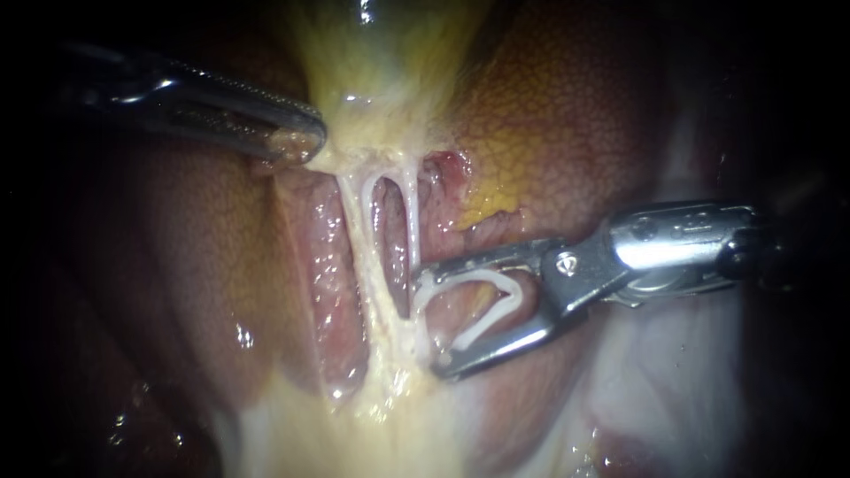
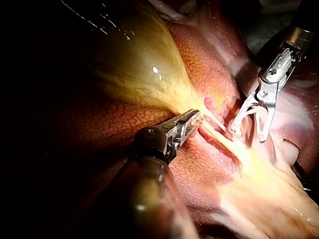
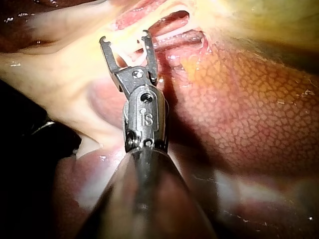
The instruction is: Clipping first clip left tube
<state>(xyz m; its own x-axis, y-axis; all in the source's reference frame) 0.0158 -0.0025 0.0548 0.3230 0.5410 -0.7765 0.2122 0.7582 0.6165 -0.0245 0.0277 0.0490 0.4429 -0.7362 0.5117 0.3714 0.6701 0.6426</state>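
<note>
1. Clamped with the left instrument (image 1: 305,142) on the pale neck of the gallbladder (image 1: 381,62), jaws closed on tissue, holding two thin white tubes taut just beyond its tip, over the liver (image 1: 567,115).
2. Spread wide at the right instrument (image 1: 431,326), both jaws cradling an open white clip (image 1: 512,283), not yet closed round anything.
3. Found just ahead of those jaw tips: the left tube (image 1: 359,239), on the far side of the right tube (image 1: 413,221). The nearer tube close against one jaw tip, contact impossible to tell.
4. Judged soft, wet, slippery and easily torn; light, probably kept straight only by the left instrument's pull.
5. Probably best taken squarely across its bare mid-length, easing the clip's mouth past the right tube without snagging it.
</note>
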